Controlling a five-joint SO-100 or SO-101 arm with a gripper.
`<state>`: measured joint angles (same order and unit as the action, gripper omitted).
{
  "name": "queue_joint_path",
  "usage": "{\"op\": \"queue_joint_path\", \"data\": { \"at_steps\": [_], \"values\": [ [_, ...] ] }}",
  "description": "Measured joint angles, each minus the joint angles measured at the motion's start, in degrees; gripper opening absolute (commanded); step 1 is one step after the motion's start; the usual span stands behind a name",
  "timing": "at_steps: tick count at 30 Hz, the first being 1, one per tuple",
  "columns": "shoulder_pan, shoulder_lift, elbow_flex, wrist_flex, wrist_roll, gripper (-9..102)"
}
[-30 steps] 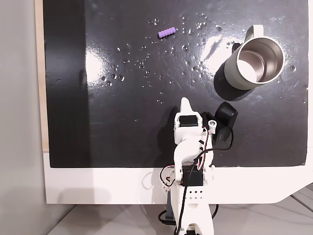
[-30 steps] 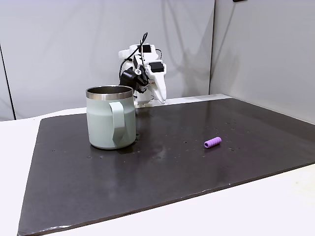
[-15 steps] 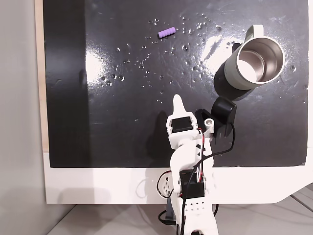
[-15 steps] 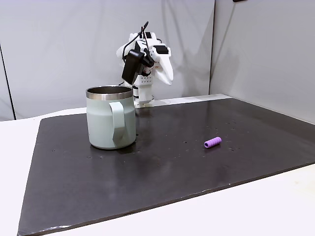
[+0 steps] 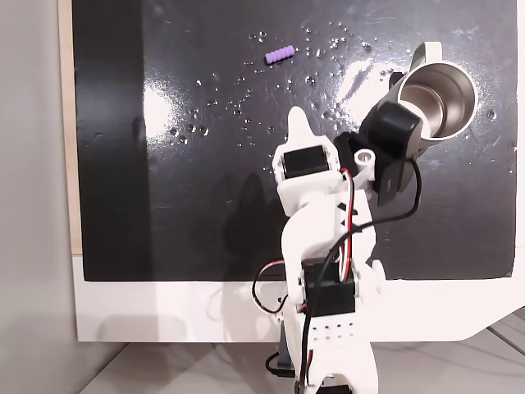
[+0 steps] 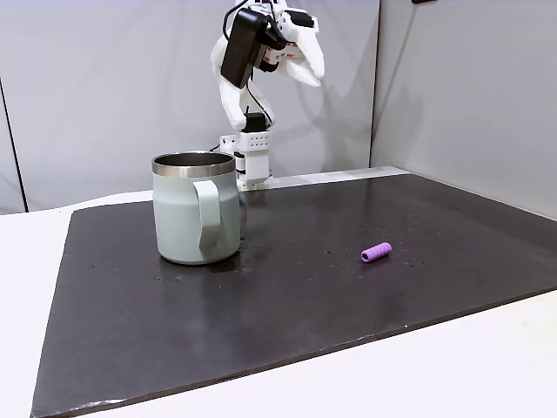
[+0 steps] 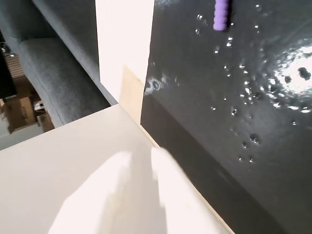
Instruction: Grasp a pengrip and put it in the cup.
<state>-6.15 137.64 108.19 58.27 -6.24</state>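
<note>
While the gripper (image 6: pixel 306 63) hangs high and empty, fingers nearly together, the pengrip (image 5: pixel 279 56) lies far from the cup (image 5: pixel 435 103), so the reach comes next: opening and descending over it.

One pengrip (image 5: pixel 279 56), one cup (image 5: pixel 437 98), one black mat (image 5: pixel 205 180).

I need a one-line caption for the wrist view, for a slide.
Wrist view: blurred gripper high above the black mat, with the purple pengrip lying at the top edge.
</note>
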Motion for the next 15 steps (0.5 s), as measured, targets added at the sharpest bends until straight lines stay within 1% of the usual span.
{"op": "queue_joint_path", "data": {
  "at_steps": [6,15],
  "values": [
    [-0.26,-19.25,-21.18,8.35,0.00,0],
    [-0.26,-48.43,-54.23,25.58,0.09,0]
  ]
}}
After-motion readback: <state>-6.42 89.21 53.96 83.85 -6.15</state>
